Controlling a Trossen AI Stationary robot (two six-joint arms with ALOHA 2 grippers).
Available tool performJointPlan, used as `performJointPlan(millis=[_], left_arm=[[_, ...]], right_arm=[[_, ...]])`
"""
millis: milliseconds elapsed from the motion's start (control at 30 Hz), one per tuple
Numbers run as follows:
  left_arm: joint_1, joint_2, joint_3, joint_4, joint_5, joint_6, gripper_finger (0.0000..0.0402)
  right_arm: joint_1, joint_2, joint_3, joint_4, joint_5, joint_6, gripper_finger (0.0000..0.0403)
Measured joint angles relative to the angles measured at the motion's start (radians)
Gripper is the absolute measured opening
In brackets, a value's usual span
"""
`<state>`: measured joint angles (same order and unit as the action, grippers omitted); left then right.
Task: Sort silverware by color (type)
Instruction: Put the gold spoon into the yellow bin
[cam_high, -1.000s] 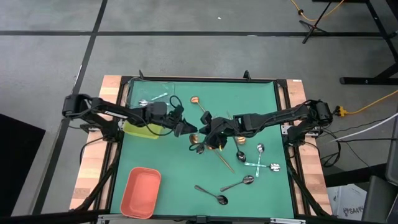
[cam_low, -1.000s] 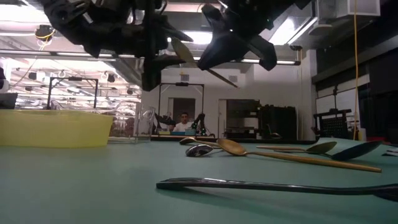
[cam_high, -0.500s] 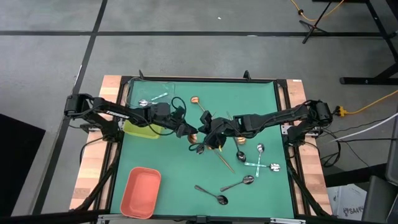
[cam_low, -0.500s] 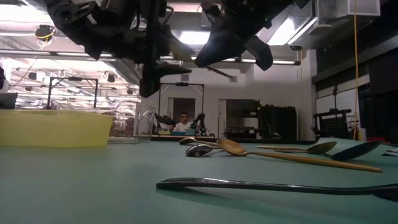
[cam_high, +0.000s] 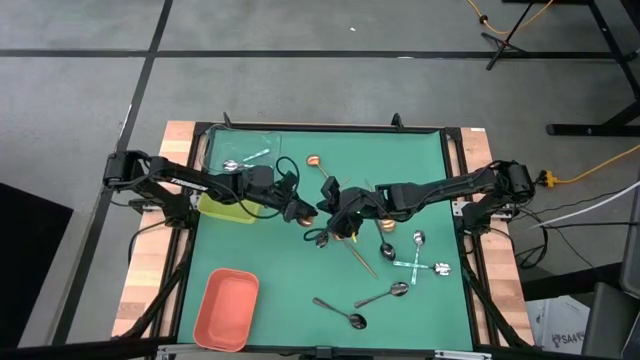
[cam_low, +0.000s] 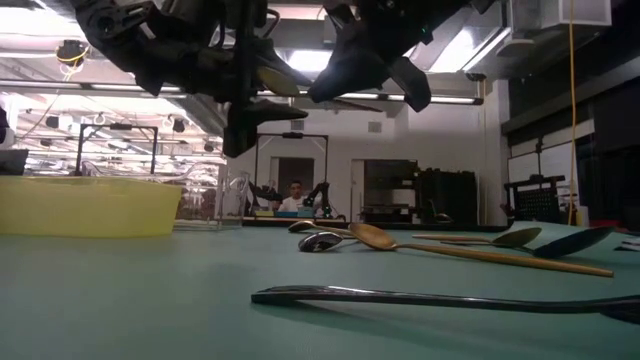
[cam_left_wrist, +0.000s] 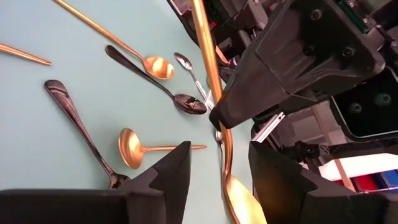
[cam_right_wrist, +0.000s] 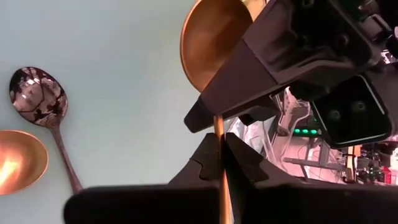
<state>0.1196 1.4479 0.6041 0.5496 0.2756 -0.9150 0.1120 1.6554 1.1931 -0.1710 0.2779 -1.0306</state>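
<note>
My right gripper (cam_high: 330, 208) is over the middle of the green mat, shut on a gold spoon (cam_high: 316, 210). The spoon's bowl (cam_right_wrist: 211, 43) points at my left gripper (cam_high: 303, 213), which faces it from the table's left. In the left wrist view my left gripper (cam_left_wrist: 219, 149) is open, with one finger on each side of the spoon's neck (cam_left_wrist: 222, 155), apart from it. In the low view both grippers hang above the mat with the spoon (cam_low: 275, 82) between them. More gold, black and silver spoons lie flat on the mat. My right gripper pinches the gold spoon's handle (cam_right_wrist: 219, 124) between its two fingers, a short way behind the bowl. The bowl sticks out past the fingertips toward the left gripper. The spoon is lifted clear of the mat and lies about level.
A clear tray (cam_high: 245, 150) with a silver spoon is at the far left, with a yellow-green tray (cam_high: 222, 207) under the left arm and a salmon tray (cam_high: 227, 308) at the near left. Loose spoons lie below the grippers (cam_high: 320, 238), toward the right (cam_high: 415, 255) and near edge (cam_high: 340, 313). A gold spoon (cam_high: 318, 165) lies farther back.
My left gripper has come down slightly beside the right gripper, and its open fingers now stand around the bowl end of the held spoon. The spoon, tilted a second ago in the low view, now sits closer to level.
</note>
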Motion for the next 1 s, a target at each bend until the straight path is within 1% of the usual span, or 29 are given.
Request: performJointPlan(millis=[100,200,600,867,933,1000], left_arm=[[0.0,0.0,0.0,0.0,0.0,0.0,0.0153],[-0.001,0.0,0.0,0.0,0.0,0.0,0.0137],[-0.001,0.0,0.0,0.001,-0.026,0.001,0.0024],[-0.001,0.0,0.0,0.001,-0.03,0.001,0.0024],[-0.001,0.0,0.0,0.001,-0.03,0.002,0.0026],[-0.001,0.0,0.0,0.002,-0.031,0.002,0.0026]], right_arm=[[0.0,0.0,0.0,-0.001,0.0,0.0,0.0],[0.0,0.0,0.0,-0.003,0.0,0.0,0.0],[0.0,0.0,0.0,-0.005,-0.027,0.006,0.0],[-0.001,0.0,0.0,-0.005,-0.027,0.007,0.0001],[-0.001,0.0,0.0,-0.004,-0.027,0.008,0.0008],[-0.001,0.0,0.0,-0.004,-0.027,0.008,0.0024]])
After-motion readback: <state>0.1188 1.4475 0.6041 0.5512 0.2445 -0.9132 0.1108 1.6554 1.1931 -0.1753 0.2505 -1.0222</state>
